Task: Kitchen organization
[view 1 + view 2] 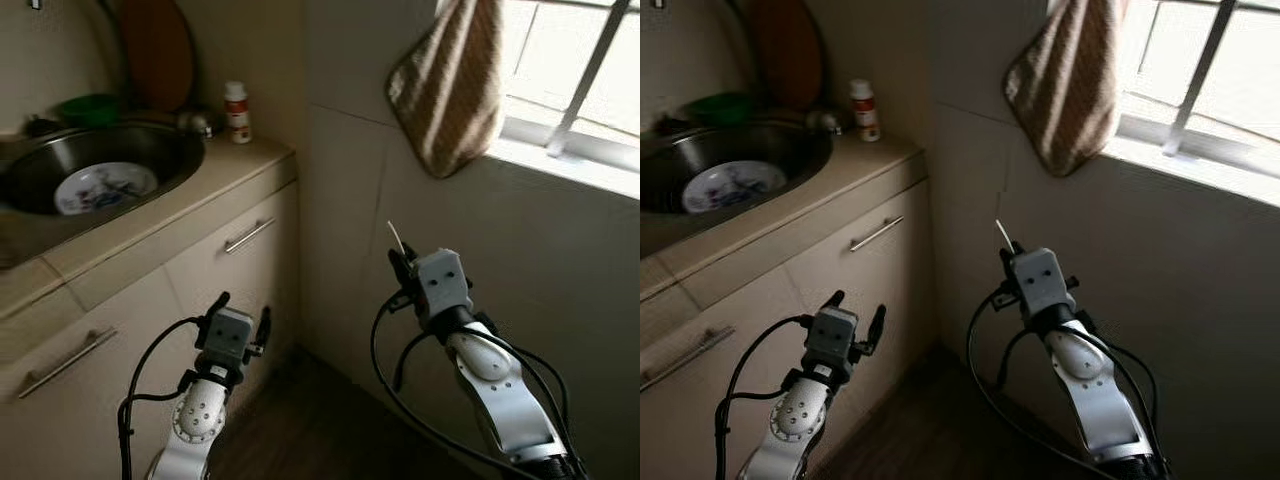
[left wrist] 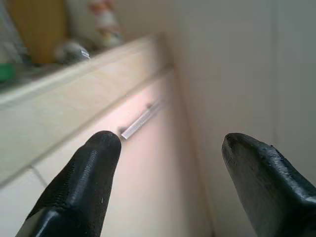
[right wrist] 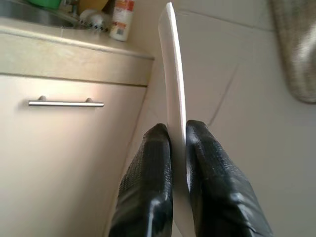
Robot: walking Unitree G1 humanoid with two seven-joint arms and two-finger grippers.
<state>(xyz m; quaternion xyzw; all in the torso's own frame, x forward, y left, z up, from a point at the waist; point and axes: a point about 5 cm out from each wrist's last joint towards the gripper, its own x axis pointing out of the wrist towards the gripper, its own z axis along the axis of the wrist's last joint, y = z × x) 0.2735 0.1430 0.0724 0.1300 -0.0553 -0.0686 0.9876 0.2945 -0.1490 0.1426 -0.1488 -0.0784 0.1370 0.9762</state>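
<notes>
My right gripper (image 3: 178,133) is shut on a thin white flat utensil (image 3: 173,74) that sticks straight up from between its fingers. In the eye views that gripper (image 1: 402,262) is raised in front of the tiled wall, with the white utensil (image 1: 396,237) poking above it. My left gripper (image 1: 242,308) is open and holds nothing, low in front of the cabinet doors; its fingertips (image 2: 101,148) point toward a metal door handle (image 2: 140,121). A patterned plate (image 1: 105,187) lies in the steel sink (image 1: 170,135) on the counter to the left.
A white bottle with a red label (image 1: 237,111) stands at the counter's corner. Behind the sink are a green bowl (image 1: 90,107) and a brown board (image 1: 155,50). A striped towel (image 1: 450,85) hangs by the window (image 1: 580,70). Dark floor (image 1: 310,430) lies below.
</notes>
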